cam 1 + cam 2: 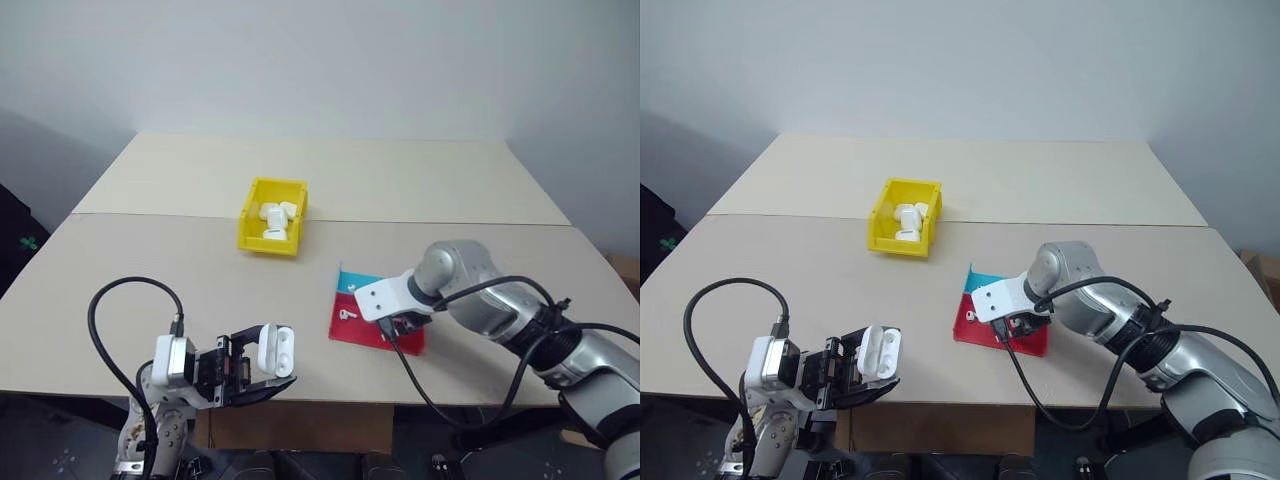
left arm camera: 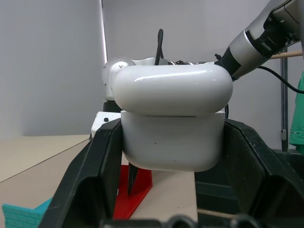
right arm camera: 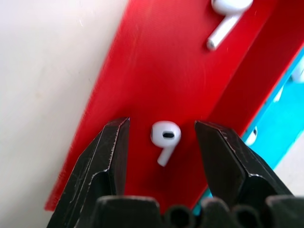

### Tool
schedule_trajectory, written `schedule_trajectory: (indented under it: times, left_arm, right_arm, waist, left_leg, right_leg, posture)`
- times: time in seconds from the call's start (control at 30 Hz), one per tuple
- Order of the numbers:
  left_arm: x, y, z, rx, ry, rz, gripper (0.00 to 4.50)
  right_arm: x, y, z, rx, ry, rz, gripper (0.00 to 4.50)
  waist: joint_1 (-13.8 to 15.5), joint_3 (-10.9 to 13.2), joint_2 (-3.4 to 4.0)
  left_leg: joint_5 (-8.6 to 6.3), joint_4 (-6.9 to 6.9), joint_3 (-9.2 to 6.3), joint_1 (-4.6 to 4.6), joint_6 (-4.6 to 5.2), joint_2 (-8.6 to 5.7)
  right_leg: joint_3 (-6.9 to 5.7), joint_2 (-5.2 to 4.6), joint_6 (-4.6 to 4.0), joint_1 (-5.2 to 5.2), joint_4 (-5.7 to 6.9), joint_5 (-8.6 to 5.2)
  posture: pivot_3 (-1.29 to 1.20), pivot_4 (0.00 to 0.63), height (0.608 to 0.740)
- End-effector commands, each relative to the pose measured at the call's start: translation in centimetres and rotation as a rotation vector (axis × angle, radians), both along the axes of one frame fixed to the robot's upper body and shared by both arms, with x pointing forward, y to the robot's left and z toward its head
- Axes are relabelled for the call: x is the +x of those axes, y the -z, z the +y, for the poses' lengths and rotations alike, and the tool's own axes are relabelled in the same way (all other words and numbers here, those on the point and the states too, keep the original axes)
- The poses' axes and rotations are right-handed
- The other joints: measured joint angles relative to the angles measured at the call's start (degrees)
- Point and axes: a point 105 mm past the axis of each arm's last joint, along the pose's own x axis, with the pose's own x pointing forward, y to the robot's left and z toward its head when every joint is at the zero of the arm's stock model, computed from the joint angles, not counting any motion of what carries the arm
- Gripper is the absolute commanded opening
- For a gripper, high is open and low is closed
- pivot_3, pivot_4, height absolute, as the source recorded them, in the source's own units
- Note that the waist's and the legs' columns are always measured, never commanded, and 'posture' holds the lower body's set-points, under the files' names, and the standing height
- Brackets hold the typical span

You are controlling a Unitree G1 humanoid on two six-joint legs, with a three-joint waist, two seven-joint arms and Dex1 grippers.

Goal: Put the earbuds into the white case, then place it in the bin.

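Right gripper (image 3: 161,137) pointing down over the red tray (image 3: 142,71), jaws apart, empty, straddling one earbud (image 3: 165,137) lying between the fingertips without touching either. Second earbud (image 3: 227,19) farther along the same red surface, well clear of the fingers. Two earbuds counted on the red part; blue section (image 1: 357,281) alongside. Left gripper (image 1: 262,372) near the table's (image 1: 450,180) front edge, clamped on one white case (image 1: 277,350), lid flipped up. One yellow bin (image 1: 271,213) farther back on the table, several white cases (image 1: 275,218) inside, exact number unclear.
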Motion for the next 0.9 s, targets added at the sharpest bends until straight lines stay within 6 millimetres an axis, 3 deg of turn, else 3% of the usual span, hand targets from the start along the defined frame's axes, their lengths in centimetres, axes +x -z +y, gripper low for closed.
schedule_trajectory:
  times: [0.03, 0.13, 0.3, 0.9]
  left_arm:
    - [-0.6, -0.5, -0.1, 0.002, 0.002, -0.024, 2.78]
    - [-0.7, -0.4, -0.1, 0.007, -0.003, -0.015, 2.78]
    - [-0.6, -0.3, -0.3, -0.005, -0.016, -0.017, 2.78]
    - [-0.2, 0.0, -0.3, -0.003, -0.033, -0.020, 2.78]
  right_arm:
    - [0.6, -1.4, 0.2, 0.002, -0.020, -0.049, 2.64]
    - [0.4, -1.4, 0.3, 0.003, -0.032, -0.030, 2.64]
    - [0.4, -1.2, 0.0, -0.011, -0.038, -0.031, 1.50]
    - [0.2, -1.8, -0.8, -0.040, -0.128, -0.067, 1.50]
  waist:
    - [-0.1, 0.0, 0.00]
    - [0.0, 0.0, 0.00]
    - [0.0, 0.0, 0.01]
    - [-0.1, 0.0, 0.01]
  left_leg:
    - [0.00, 0.00, 0.00, 0.01, 0.00, 0.00]
    - [0.00, 0.00, 0.00, 0.02, 0.00, 0.02]
    - [0.00, 0.01, 0.00, 0.01, 0.00, 0.02]
    - [0.00, 0.00, 0.00, 0.02, 0.00, 0.02]
  right_leg:
    - [0.00, 0.01, 0.00, 0.00, 0.01, 0.00]
    - [0.00, 0.02, -0.01, 0.01, 0.02, 0.00]
    - [0.00, 0.02, -0.01, 0.01, 0.02, 0.00]
    - [-0.01, 0.02, -0.02, 0.01, 0.01, -0.01]
  posture:
    - [0.00, 0.150, 0.740]
    - [0.00, 0.150, 0.740]
    - [0.00, 0.150, 0.740]
    - [0.00, 0.150, 0.740]
